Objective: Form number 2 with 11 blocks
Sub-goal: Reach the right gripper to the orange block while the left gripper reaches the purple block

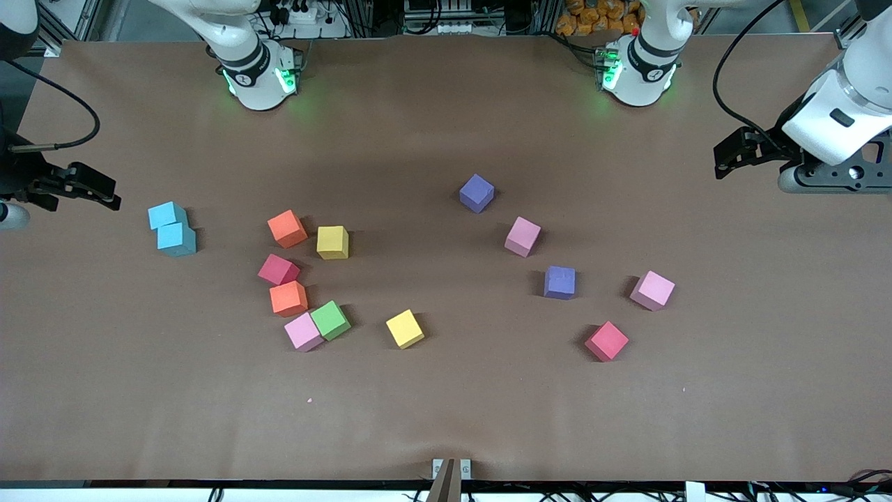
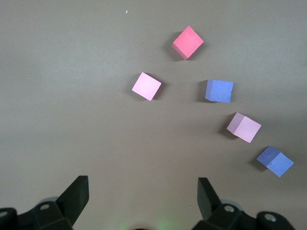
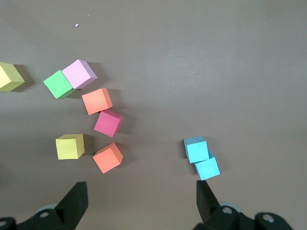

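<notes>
Nothing built yet — matte foam cubes [image 1: 403, 328] scattered mid-table, no digit formed. Right gripper [image 1: 83, 187] parked wide open and empty beside two touching light-blue cubes [image 1: 172, 228], nearest the orange cube [image 1: 287, 228] cluster. Left gripper [image 1: 739, 150] equally open, empty — closest to the pink cube [image 1: 652, 290]. No obstruction between.

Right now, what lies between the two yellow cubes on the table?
Nothing: in the front view the stretch between the farther yellow cube and the nearer yellow cube is bare brown table.
</notes>
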Robot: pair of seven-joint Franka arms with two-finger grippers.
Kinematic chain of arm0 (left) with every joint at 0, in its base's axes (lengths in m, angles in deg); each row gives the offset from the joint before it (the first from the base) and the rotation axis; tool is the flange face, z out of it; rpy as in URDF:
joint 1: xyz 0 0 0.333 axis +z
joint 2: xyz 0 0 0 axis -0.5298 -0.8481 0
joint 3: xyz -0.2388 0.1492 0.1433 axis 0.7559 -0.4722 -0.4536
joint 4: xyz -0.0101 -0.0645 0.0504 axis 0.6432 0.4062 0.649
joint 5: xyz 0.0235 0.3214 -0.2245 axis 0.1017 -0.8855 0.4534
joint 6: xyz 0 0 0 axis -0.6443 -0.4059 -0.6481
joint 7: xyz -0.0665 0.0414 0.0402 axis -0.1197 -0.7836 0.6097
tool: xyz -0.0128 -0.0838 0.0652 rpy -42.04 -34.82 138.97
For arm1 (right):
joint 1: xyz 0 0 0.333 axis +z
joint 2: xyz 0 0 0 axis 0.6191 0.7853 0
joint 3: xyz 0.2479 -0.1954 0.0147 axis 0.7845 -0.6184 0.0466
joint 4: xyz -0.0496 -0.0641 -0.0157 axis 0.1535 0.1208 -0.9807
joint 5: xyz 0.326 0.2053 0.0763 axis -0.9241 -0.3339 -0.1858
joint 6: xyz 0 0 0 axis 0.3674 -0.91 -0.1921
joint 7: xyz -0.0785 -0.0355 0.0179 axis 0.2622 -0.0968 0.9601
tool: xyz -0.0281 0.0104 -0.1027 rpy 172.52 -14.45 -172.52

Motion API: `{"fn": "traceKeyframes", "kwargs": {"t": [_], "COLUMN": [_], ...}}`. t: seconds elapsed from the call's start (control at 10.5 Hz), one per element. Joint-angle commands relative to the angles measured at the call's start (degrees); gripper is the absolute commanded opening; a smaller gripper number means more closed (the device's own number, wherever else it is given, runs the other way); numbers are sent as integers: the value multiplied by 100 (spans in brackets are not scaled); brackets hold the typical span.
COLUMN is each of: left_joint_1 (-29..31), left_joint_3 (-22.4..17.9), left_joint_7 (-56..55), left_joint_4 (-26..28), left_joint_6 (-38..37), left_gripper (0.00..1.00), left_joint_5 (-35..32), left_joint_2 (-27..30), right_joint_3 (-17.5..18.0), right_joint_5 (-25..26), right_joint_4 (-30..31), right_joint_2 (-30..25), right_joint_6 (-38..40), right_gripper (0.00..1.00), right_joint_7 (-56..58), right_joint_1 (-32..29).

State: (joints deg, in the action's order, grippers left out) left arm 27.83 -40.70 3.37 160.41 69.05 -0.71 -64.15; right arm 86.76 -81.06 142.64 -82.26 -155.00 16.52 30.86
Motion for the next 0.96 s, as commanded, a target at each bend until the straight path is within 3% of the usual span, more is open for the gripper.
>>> {"fn": "traceKeyframes", "kwargs": {"t": [0.0, 0.86], "left_joint_1": [82, 354], "left_joint_3": [56, -32], "left_joint_7": [133, 36], "left_joint_4": [84, 128], "left_joint_6": [-44, -53], "left_gripper": [100, 100], "left_joint_5": [-44, 228], "left_joint_2": [121, -273], "right_joint_3": [64, 64], "right_joint_5": [4, -5], "right_joint_4": [-43, -16], "right_joint_2": [38, 117], "right_joint_6": [23, -3], "right_gripper": [100, 100], "right_joint_7": [-9, -79], "right_joint_1": [-122, -70]}}
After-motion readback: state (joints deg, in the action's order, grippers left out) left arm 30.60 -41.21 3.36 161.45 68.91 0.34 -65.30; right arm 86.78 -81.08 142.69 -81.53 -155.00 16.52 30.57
